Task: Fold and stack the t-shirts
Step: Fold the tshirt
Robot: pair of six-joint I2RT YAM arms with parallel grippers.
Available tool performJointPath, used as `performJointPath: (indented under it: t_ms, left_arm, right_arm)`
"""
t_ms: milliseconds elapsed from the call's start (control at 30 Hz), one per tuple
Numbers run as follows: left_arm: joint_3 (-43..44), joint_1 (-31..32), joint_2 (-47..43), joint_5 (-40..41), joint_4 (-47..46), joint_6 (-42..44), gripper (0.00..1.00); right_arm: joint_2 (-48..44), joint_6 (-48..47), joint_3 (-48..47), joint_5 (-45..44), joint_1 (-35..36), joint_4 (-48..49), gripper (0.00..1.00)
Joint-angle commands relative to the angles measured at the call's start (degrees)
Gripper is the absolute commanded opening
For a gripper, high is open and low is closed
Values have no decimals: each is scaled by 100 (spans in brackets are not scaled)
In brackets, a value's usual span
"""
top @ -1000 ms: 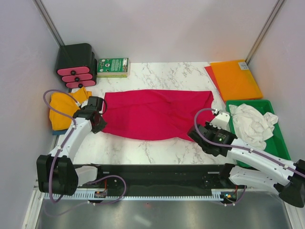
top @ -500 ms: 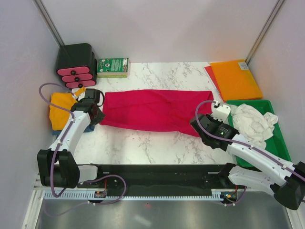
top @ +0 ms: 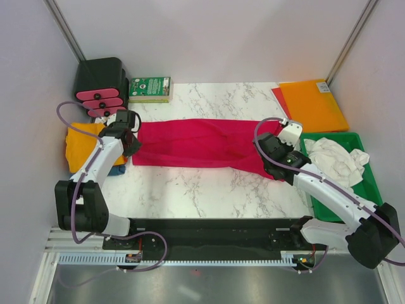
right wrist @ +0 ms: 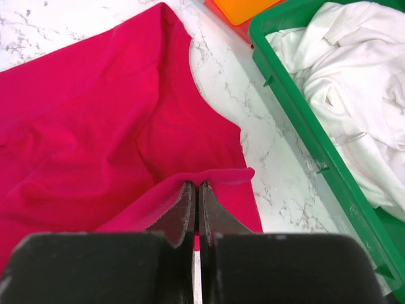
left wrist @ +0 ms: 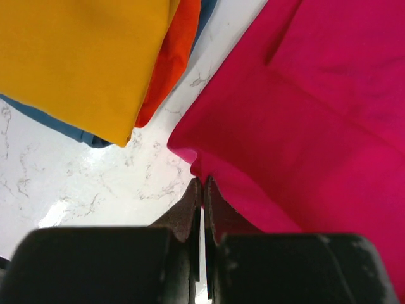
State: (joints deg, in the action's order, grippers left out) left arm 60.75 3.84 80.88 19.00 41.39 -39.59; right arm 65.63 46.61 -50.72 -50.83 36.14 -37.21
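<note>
Jaws on both arms are squeezed shut, and each pair pinches an edge of the red t-shirt [top: 202,142]. Starting at the left, the yellow t-shirt [top: 82,144] lies folded near the left edge of the table [top: 209,190]. An orange-red and a blue t-shirt [left wrist: 73,132] peek out from under it, so that pile looks like the start of the stack. Just beside it, the left gripper [left wrist: 202,185] holds the left end of the red t-shirt by its near corner. The red t-shirt stretches across the middle of the table as a long strip with wrinkles in it, so I think it is folded 1 time along its length. At its right end the right gripper [right wrist: 195,185] nips a small ridge of the red cloth, close to the near edge. Farther right sits the green tray [top: 373,190], and a white t-shirt [top: 335,161] lies in it all crumpled up, not folded at all. So the job looks about half done: 3 shirts seem folded and piled, 1 is partway folded, and 1 is not started. What is left, as I see it, is to finish folding the red one into a small shape and put it on the pile at the left. Then the white one has to come out of the tray, get folded and go on top too.
</note>
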Motion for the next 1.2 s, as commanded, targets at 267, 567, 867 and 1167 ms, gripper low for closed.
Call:
performJointPath:
  t_ms: [267,567,867,1167]
  left_arm:
    - [543,-32,700,156,-447,-22,2]
    - [789,-85,1342,244,-544,-75,2]
    - [1026,-296,1896,279,-570,-145,2]
    - [1404,-340,2327,270,-588,-128,2]
  right_arm:
    - [741,-732,-544,310,-731,1058,0]
    - [1549,-723,-808,337,-845,1444,0]
    - [2358,-750,-1308,407,-1021,1699,0]
    - [2938,-785,-1564,460,-1127,1867,0]
